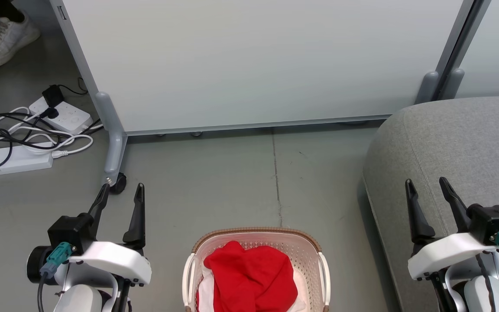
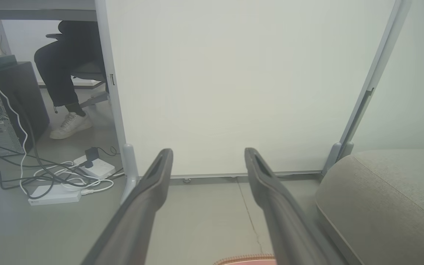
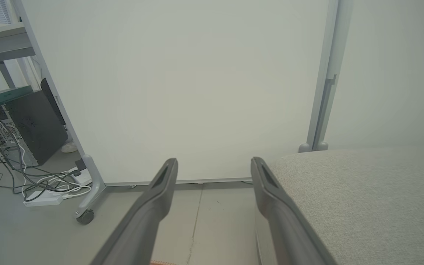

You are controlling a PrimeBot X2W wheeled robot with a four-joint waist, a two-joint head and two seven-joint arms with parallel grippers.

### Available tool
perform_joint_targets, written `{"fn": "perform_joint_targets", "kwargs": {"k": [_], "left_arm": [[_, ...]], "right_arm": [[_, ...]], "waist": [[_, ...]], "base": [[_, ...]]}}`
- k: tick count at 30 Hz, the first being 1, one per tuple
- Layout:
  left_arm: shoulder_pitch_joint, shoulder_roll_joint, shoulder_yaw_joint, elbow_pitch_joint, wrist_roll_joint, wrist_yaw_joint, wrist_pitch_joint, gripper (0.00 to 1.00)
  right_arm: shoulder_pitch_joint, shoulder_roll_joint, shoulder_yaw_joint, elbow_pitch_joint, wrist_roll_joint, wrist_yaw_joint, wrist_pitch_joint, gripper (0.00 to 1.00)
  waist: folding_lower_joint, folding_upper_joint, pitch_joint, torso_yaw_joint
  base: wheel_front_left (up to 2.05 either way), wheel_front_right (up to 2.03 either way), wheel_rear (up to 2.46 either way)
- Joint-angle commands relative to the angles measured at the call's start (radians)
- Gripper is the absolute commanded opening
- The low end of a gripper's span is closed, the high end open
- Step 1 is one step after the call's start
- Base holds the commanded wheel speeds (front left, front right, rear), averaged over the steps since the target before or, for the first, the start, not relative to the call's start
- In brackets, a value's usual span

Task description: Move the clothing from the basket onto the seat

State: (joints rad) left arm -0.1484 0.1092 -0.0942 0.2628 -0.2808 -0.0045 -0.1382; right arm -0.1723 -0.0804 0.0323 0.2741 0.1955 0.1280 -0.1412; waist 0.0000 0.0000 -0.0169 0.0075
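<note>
Basket (image 1: pixel 256 232): pink perforated plastic with a brown woven-look rim. It stands on the grey floor (image 1: pixel 215 182), apart from the seat (image 1: pixel 461 143), which is on the robot's right. A strip of bare floor lies between them. A floor seam runs from the partition's foot towards the basket's far rim.

Clothing (image 1: pixel 249 277): a bright red bundle heaped inside the basket, with white fabric showing at its lower left edge. All of it is within the rim. No garment is visible on the seat.

Seat: grey upholstery with a rounded front corner. Its surface shows in the left wrist view (image 2: pixel 388 191) and the right wrist view (image 3: pixel 363 191).

Left tool (image 1: pixel 122 187): fingers spread wide and holding nothing, raised over the floor to the left of the basket. The left wrist view (image 2: pixel 208 152) shows a wide gap between its fingers, with a sliver of the basket rim (image 2: pixel 247 259) at the bottom edge.

Right tool (image 1: pixel 426 181): fingers spread wide and holding nothing, over the near part of the seat. The right wrist view (image 3: pixel 214 162) shows the same.

Background: a pale partition panel (image 1: pixel 249 60) on a castered leg (image 1: pixel 118 185). Two white power strips (image 1: pixel 63 113) with tangled cables lie on the floor at far left. A person's white shoe (image 1: pixel 4 41) is beyond them.
</note>
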Motion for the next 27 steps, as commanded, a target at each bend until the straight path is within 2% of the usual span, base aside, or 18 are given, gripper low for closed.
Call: {"fn": "perform_joint_targets", "kwargs": {"k": [1,27], "left_arm": [[0.002,0.0,0.005,-0.013,0.018,0.01,-0.005,1.0],[0.046,-0.008,-0.013,-0.023,0.114,0.046,-0.002,1.0]], "right_arm": [[0.009,-0.002,-0.009,-0.009,-0.019,0.004,-0.003,1.0],[0.044,0.024,-0.042,-0.017,-0.116,0.004,-0.002,1.0]], "waist": [[0.0,0.0,-0.001,0.001],[0.0,0.0,-0.01,0.008]], "base": [[0.0,0.0,0.0],[0.0,0.0,0.0]]}}
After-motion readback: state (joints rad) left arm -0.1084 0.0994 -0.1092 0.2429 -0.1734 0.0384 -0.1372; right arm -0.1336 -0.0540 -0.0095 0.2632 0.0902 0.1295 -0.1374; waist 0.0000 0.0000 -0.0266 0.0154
